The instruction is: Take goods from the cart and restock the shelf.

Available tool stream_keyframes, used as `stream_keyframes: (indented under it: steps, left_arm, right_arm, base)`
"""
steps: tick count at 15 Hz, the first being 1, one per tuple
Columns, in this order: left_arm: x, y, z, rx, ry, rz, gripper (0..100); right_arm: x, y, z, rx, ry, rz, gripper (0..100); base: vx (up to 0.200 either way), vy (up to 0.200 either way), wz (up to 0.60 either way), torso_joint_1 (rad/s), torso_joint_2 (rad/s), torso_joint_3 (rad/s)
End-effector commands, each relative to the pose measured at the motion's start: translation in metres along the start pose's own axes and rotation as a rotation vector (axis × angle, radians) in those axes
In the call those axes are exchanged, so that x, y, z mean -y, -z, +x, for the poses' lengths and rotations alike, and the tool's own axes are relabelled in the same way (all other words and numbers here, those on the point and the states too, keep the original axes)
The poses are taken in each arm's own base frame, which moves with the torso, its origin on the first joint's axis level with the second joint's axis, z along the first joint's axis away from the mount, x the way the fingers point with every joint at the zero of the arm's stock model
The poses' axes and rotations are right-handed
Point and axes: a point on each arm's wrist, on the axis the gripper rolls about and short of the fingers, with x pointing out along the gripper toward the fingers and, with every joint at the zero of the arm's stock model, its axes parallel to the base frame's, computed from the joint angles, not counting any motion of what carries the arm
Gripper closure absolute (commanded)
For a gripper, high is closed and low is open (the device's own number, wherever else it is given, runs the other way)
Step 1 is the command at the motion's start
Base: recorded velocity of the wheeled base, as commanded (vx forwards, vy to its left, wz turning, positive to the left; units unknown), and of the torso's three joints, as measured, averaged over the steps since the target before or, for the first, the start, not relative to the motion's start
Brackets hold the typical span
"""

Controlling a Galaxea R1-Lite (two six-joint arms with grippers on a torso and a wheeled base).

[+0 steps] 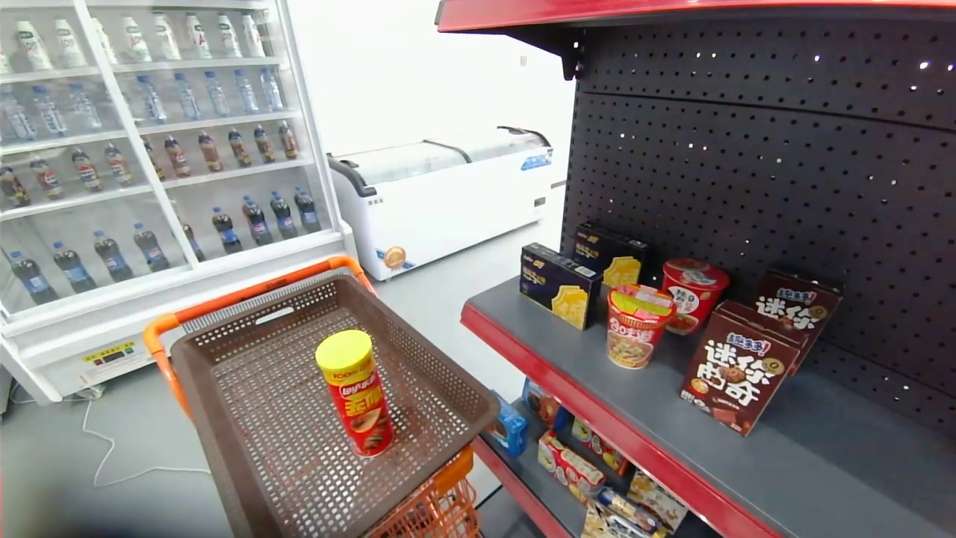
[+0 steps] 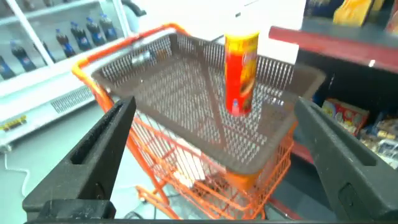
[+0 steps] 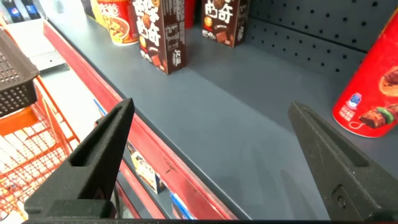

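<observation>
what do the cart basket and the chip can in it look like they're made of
Basket: looks like moulded plastic, matte brown, going by its even grid of holes.
Chip can: probably printed card or thin metal, with a glossy red wrap and a yellow, plastic-looking lid; can't tell which.

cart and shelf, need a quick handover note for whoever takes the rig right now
Left gripper: open, empty, facing the basket.
Right gripper: open, empty, over the shelf.
Things: one yellow-lidded can stands upright in the basket.
Done: the shelf holds boxes, cup noodles and a red can.
Left: pick up the yellow-lidded can and shelve it.
</observation>
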Motion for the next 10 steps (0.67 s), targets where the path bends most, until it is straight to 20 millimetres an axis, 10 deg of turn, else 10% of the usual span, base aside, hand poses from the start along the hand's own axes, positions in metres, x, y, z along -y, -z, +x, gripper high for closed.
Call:
stream_keyframes:
  steps: [1,5,10]
  left_arm:
    - [-0.013,-0.149,0.048,-0.124,0.030,0.017,0]
    - [-0.016,-0.157,0.100,-0.277,0.049,0.010,0]
    - [-0.016,-0.121,0.149,-0.484,0.078,-0.016,0]
  right_arm:
    - [0.000,0.000,0.000,-0.002,-0.001,-0.001,0]
    - [0.000,0.000,0.000,-0.002,-0.001,-0.001,0]
    - [0.000,0.000,0.000,-0.002,-0.001,-0.001,0]
  base:
    - [0.000,0.000,0.00,0.000,0.00,0.000]
    - [0.000,0.000,0.00,0.000,0.00,0.000]
    - [0.000,0.000,0.00,0.000,0.00,0.000]
